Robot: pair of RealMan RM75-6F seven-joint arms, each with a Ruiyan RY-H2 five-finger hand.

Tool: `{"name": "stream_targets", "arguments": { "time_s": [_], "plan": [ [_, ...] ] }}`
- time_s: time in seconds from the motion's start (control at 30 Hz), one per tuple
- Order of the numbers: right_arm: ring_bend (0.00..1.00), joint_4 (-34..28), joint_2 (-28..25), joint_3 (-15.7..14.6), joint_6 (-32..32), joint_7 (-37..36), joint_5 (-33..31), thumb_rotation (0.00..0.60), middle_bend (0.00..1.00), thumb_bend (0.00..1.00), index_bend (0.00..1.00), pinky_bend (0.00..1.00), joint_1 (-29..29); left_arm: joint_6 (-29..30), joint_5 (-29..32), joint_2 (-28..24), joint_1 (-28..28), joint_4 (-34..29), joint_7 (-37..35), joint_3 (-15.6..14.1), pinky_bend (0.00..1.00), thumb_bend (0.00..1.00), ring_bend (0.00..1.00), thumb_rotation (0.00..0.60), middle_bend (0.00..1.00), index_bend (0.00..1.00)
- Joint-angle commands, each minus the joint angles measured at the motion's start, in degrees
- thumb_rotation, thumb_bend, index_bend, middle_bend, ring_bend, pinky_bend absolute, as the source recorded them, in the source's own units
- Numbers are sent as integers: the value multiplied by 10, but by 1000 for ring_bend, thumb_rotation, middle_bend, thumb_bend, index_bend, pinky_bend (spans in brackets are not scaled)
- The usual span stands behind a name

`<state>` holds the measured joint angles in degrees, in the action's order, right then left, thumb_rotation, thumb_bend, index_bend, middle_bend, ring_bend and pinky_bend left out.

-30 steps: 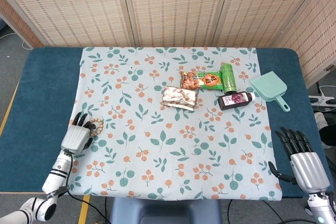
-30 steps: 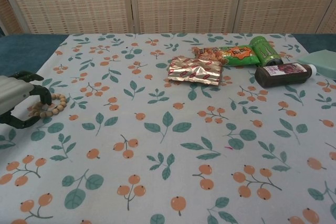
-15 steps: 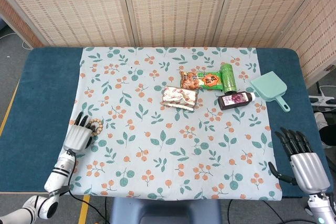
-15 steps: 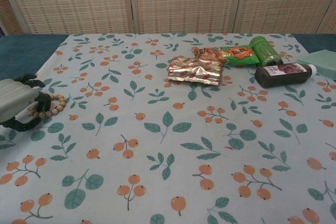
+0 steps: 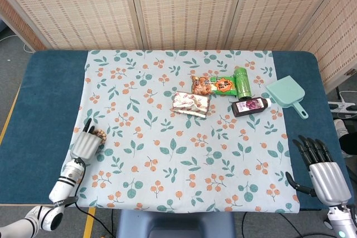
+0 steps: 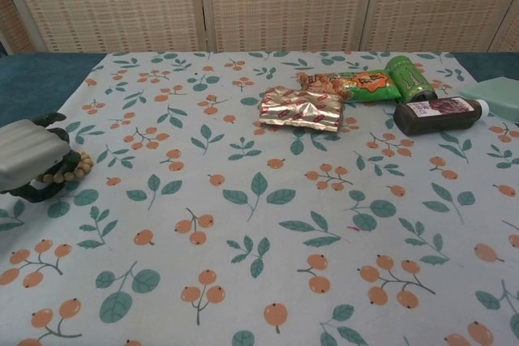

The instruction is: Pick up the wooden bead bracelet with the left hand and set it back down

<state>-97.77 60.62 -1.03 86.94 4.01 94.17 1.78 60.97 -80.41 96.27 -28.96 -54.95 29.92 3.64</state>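
Note:
The wooden bead bracelet [image 5: 101, 133] [image 6: 71, 168] lies on the floral cloth near its left edge. My left hand [image 5: 86, 144] [image 6: 31, 160] is bent down over it, fingers curled in around the beads and the dark thumb below them, so only the bracelet's right part shows. The bracelet still touches the cloth. My right hand [image 5: 323, 174] hovers at the table's front right corner with its fingers straight and apart, holding nothing; the chest view does not show it.
Far from the bracelet, at the back right of the cloth, lie a silver foil snack pack [image 5: 191, 103], an orange and green snack bag [image 5: 215, 85], a green bottle [image 5: 242, 81], a dark bottle [image 5: 251, 106] and a teal dustpan [image 5: 284, 94].
My left hand has tipped further down over the bracelet and curled its fingers in, hiding more of the beads. The right hand has not moved.

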Motion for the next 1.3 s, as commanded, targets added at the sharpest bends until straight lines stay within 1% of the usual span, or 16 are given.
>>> {"name": "stream_targets", "arguments": {
  "time_s": [0.03,0.17,0.33,0.47,0.53,0.57,0.6,0.67,0.7,0.73,0.8,0.87,0.97,1.07,1.17,1.3],
  "plan": [
    [0,0,-1,0,1,-1,-1,310,0,321,0,0,-1,3,4,-9,-8,-15,10,9,0,520,253,600,649,622],
    [0,0,-3,1,0,-4,-4,310,0,321,0,0,-1,16,6,-12,-28,-14,1,36,0,620,264,600,662,638],
    [0,-1,-6,2,3,-13,-5,309,0,321,0,0,-2,5,30,12,-88,64,-21,99,0,741,287,600,696,676],
    [0,0,-8,1,0,-19,-5,310,0,321,0,0,-1,-33,119,31,-135,119,-54,189,0,793,299,600,707,686],
    [0,1,-10,0,-5,-23,-6,310,0,321,0,0,1,-59,206,33,-150,112,-53,256,0,833,309,600,712,689],
    [0,1,-11,0,-6,-26,-7,310,0,321,0,0,1,-71,253,30,-154,101,-34,285,2,859,317,600,717,689],
    [0,2,-12,1,-7,-28,-9,310,0,321,0,0,2,-88,329,22,-157,78,13,319,5,879,325,600,722,690],
    [0,3,-13,2,-8,-33,-12,310,0,321,0,0,2,-110,485,-4,-153,11,95,373,17,897,339,600,734,692],
    [0,4,-15,2,-9,-36,-13,310,0,321,0,0,2,-122,630,-32,-146,-63,132,418,26,898,346,600,741,693],
    [0,4,-15,2,-9,-37,-13,310,0,321,0,0,2,-128,756,-60,-138,-125,141,457,34,898,354,600,746,692],
    [0,4,-17,1,-8,-41,-10,310,0,321,0,0,3,-165,1022,-135,-112,-230,130,539,43,905,363,600,748,690],
    [0,2,-18,-1,-7,-42,-4,311,0,321,0,0,2,-214,1165,-179,-91,-262,108,582,47,912,367,600,741,680],
    [0,1,-19,-5,-5,-44,3,311,0,321,0,0,1,-285,1277,-208,-62,-276,72,607,60,902,364,600,709,617],
    [0,0,-19,-7,-5,-44,6,310,0,321,0,0,1,-357,1321,-217,-35,-285,38,611,72,888,364,600,687,569],
    [0,0,-19,-8,-6,-44,9,310,0,321,0,0,2,-434,1325,-218,-10,-288,-18,603,82,884,364,600,674,527],
    [0,1,-19,-8,-11,-44,6,310,0,321,0,0,3,-516,1273,-208,15,-279,-96,595,74,894,352,600,660,510]
  ]
}}
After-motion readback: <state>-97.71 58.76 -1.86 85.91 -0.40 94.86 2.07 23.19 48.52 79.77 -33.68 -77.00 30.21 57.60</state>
